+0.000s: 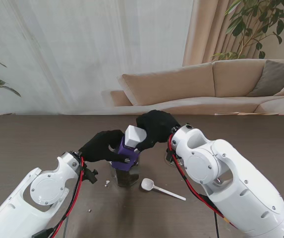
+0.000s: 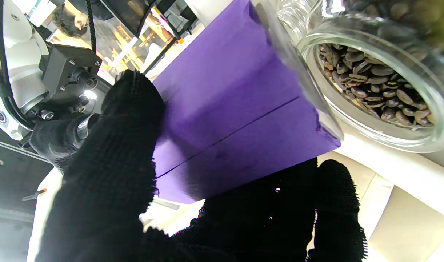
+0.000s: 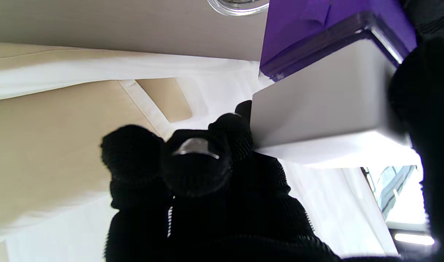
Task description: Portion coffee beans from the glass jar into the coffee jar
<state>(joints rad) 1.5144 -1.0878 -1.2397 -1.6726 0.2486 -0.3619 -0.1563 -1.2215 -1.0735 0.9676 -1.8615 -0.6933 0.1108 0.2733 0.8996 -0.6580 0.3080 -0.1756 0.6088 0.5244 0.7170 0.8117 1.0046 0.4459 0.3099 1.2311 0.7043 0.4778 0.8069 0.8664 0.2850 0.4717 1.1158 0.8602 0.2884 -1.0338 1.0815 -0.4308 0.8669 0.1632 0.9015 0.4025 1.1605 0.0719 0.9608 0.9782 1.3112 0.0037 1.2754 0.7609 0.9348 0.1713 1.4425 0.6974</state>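
My left hand (image 1: 101,146) is shut on the purple coffee jar (image 1: 124,151), holding it tilted just over the glass jar (image 1: 127,174). The glass jar stands on the table with dark beans inside. My right hand (image 1: 155,129) is closed on the coffee jar's white lid (image 1: 135,137), fingers on its far side. In the left wrist view my gloved left hand (image 2: 109,189) wraps the purple jar (image 2: 236,109), and the glass jar (image 2: 371,91) shows its beans. The right wrist view has my right hand (image 3: 207,189) against the white lid (image 3: 323,109) above the purple body (image 3: 316,29).
A white plastic spoon (image 1: 154,187) lies on the dark table (image 1: 32,144), to the right of the glass jar and nearer to me. A few small bits (image 1: 107,182) lie left of the jar. A beige sofa (image 1: 206,87) stands beyond the table's far edge.
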